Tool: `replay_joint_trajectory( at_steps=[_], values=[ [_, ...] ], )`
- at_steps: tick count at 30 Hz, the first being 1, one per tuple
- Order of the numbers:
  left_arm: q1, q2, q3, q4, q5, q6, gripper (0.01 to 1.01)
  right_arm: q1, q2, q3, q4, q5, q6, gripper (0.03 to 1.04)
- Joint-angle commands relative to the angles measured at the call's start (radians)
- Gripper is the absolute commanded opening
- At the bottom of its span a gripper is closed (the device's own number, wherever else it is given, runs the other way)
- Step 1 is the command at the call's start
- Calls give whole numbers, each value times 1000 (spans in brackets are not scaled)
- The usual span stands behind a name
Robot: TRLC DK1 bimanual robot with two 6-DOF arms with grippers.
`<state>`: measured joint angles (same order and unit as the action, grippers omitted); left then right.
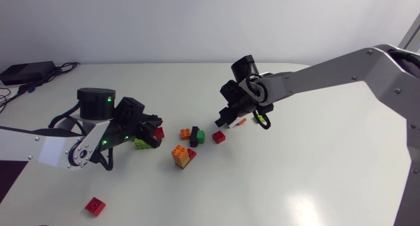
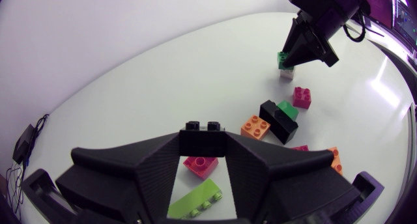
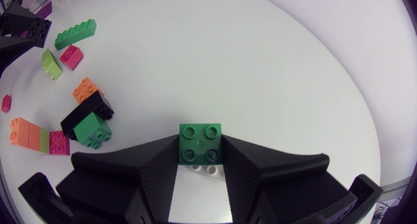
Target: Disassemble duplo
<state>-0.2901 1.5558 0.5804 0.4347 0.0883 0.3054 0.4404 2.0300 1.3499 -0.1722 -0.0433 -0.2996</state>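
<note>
A lone red brick (image 1: pixel 96 205) lies by the near-left edge of the surface (image 1: pixel 315 180). The left tool (image 2: pixel 202 152) is clamped on a black brick (image 2: pixel 202 134), studs up. Loose bricks (image 1: pixel 193 135) lie scattered just right of it. Farther right, the right tool (image 1: pixel 225 123) grips a green brick (image 3: pixel 200 142) stacked on a white brick (image 3: pixel 203 171).

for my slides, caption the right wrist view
Right gripper shut on green brick stacked on white brick, loose bricks beside.

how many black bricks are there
2. One black brick is clamped in the left tool; the second black brick lies mid-table, touching a green brick. More may be hidden.
</note>
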Motion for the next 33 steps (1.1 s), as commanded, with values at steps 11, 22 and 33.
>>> replay_joint_trajectory(
  at_steps=[11, 22, 33],
  values=[
    [-11, 46, 7, -1, -61, 24, 692, 1, 42, 31, -39, 10, -7, 751],
    [-14, 39, 4, -1, -61, 32, 769, -6, -36, -17, 3, 11, -39, 993],
    [-17, 36, 2, -1, -61, 35, 772, 0, -27, -23, -15, 166, -116, 993]
  ],
)
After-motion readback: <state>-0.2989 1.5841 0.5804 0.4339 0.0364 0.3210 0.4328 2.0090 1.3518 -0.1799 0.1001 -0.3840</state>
